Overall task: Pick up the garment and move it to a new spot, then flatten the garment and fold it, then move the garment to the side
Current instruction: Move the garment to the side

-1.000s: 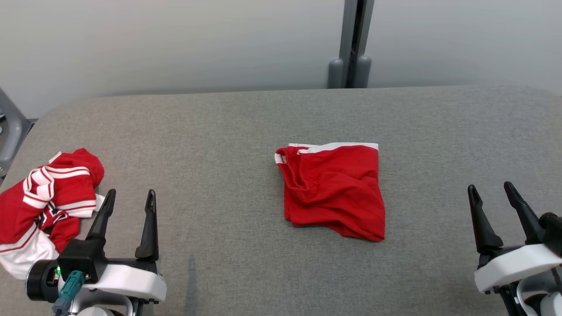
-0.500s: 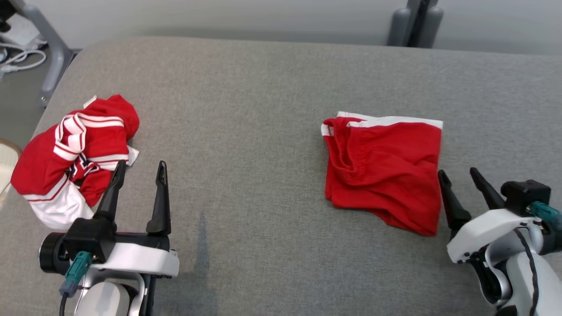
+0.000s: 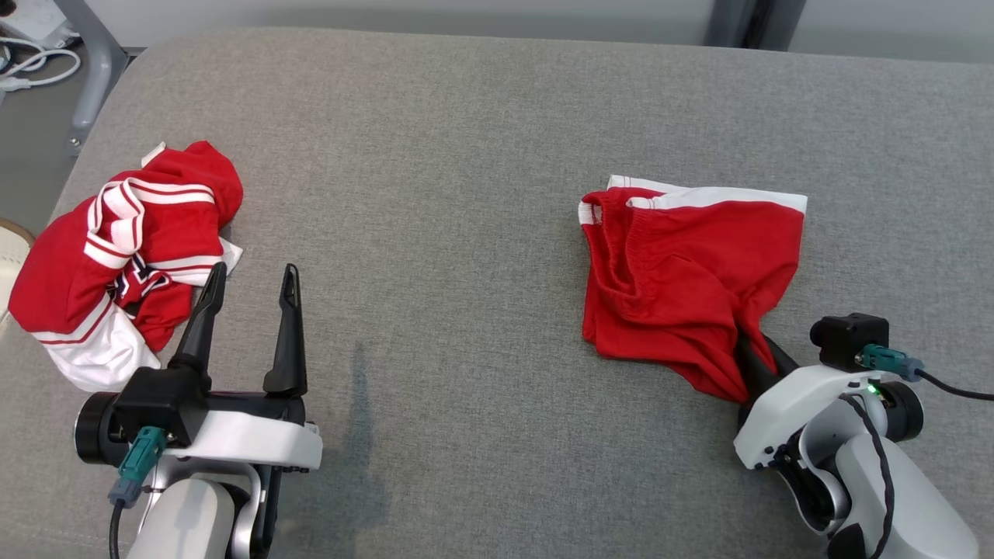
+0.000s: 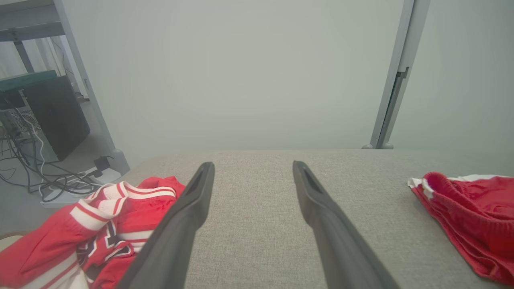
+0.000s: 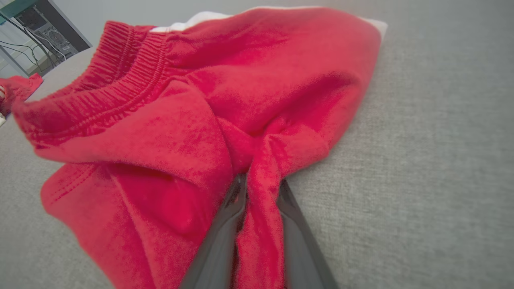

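The left gripper [image 3: 255,269] and right gripper [image 3: 759,359] each have 2 long, tapering matte-black fingers [image 4: 176,228] set in a glossy white moulded wrist shell [image 3: 256,450]. Each wrist carries a boxy black camera block [image 3: 159,407] with a teal plug connector [image 3: 133,460]. The plug sits at the block's 7 o'clock on the left and 4 o'clock on the right. On the right, a thin black cable [image 3: 955,390] leaves the plug, and a small green light [image 3: 871,388] glows. The rounded forearms [image 3: 190,524] are pale grey.

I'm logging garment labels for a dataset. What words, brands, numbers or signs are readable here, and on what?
No text can be read.
On the crumpled red-and-white striped jersey, a dark blue and white print, folded in on itself: illegible.
On the red cloth shorts with white trim: no print visible.
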You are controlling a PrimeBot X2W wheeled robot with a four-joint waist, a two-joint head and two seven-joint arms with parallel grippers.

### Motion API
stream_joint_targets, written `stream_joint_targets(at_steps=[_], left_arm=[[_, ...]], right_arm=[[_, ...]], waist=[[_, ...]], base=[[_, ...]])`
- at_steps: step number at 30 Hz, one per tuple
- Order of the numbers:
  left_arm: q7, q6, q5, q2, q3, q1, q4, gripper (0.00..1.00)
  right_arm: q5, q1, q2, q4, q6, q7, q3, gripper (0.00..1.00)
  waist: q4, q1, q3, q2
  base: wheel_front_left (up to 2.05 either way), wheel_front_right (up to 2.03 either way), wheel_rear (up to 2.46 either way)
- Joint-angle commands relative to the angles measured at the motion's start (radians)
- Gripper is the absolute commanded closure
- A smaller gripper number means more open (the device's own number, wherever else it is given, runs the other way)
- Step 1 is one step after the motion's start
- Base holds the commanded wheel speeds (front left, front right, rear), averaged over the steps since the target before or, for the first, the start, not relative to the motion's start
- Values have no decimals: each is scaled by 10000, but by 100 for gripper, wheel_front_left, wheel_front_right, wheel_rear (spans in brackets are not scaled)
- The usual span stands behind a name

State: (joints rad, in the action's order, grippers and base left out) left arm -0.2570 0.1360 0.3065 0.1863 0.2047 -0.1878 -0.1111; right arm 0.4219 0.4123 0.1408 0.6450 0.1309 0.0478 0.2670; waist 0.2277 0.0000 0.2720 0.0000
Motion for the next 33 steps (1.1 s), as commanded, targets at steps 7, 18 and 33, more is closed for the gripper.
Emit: stream_joint_targets(at_steps=[7,18,33], left_arm=[[-69,-33,-95,82,-117,-214,35,0],[-19,-55,-242,380,-197,-493,674,0],[1009,-309,-822,1349,-23,-1884,2169,0]], right_arm=[[257,6,384,29,-15,212,494,100],[146,1094,1301,-351,-6,398,1736,100],[1506,3176,3381,966,-19,1259,3626,100]], waist=[[-396,0,36,0],[-2162,0,638,0],[-4656,0,2896,0]], base=[[0,0,0],[0,0,0],[0,0,0]])
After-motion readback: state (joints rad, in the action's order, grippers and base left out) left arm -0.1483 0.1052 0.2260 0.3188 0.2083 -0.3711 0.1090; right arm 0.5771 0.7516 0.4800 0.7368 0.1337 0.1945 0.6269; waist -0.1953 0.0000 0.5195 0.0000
